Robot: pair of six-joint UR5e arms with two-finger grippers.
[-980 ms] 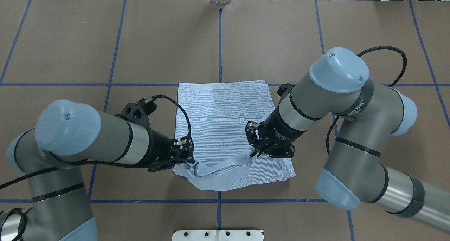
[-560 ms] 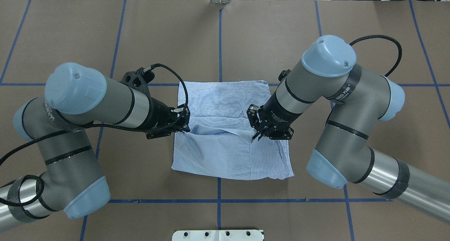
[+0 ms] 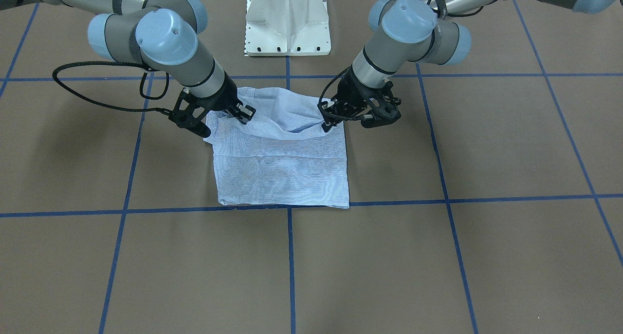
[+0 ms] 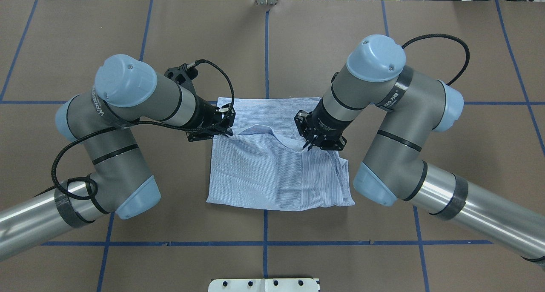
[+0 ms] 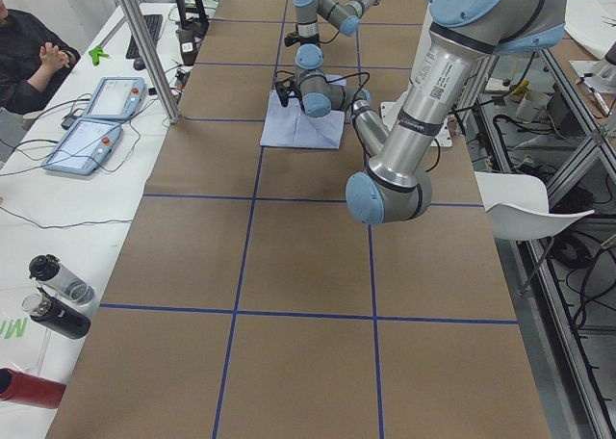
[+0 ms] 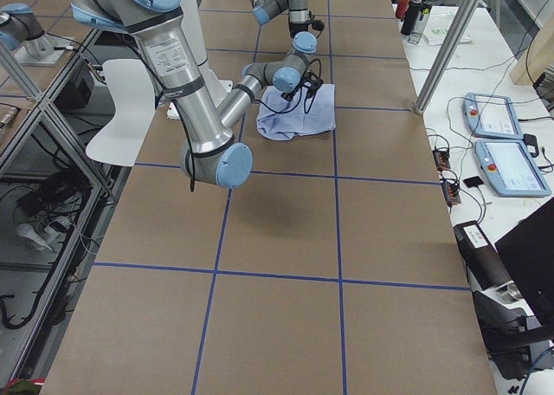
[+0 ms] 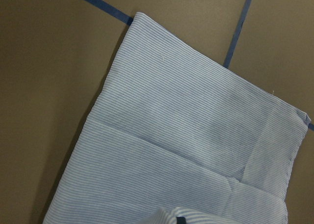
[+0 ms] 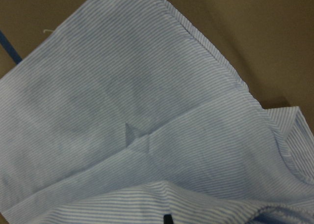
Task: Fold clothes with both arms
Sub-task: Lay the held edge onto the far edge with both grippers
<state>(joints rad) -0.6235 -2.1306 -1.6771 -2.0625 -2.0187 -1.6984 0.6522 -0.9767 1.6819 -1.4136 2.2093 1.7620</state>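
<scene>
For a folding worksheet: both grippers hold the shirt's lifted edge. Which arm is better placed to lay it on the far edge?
Left, probably: the left gripper holds the shirt nearer its far edge; the right gripper sits further back.

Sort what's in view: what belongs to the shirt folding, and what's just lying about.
Belongs to the job:
striped shirt
left gripper, shut on the shirt's raised edge
right gripper, shut on the same edge

Just lying about:
control tablets on the side bench
bottles
white chair
</scene>
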